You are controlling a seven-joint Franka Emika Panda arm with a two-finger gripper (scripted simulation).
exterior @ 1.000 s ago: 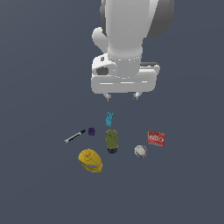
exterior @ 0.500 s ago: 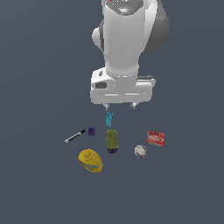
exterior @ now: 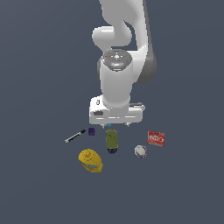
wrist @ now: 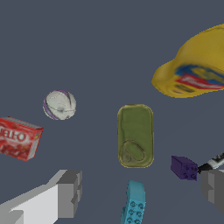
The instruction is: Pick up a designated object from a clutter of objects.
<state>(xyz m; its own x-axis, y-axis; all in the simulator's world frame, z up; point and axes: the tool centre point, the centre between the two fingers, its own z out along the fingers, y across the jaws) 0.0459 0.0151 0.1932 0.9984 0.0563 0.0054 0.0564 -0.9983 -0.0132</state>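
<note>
The designated object, a stubby olive-green container [exterior: 111, 139] with a dark navy end, lies among the clutter of objects on the grey floor. In the wrist view the olive container [wrist: 135, 135] shows from above, lengthwise. My gripper [exterior: 117, 126] hangs open just past the container's far end, not touching it. Its grey fingers [wrist: 70, 192] stand wide apart in the wrist view, where the gripper [wrist: 142, 192] holds nothing.
Around the container lie a yellow helmet shape [exterior: 90, 160], a black marker [exterior: 75, 136], a purple cube [exterior: 92, 131], a red flat box [exterior: 155, 138] and a whitish ball [exterior: 140, 151]. A teal block [wrist: 133, 205] sits under the hand, between the fingers.
The arm has come down and the hand has dropped toward the clutter, now close above the teal block. The objects have not moved.
</note>
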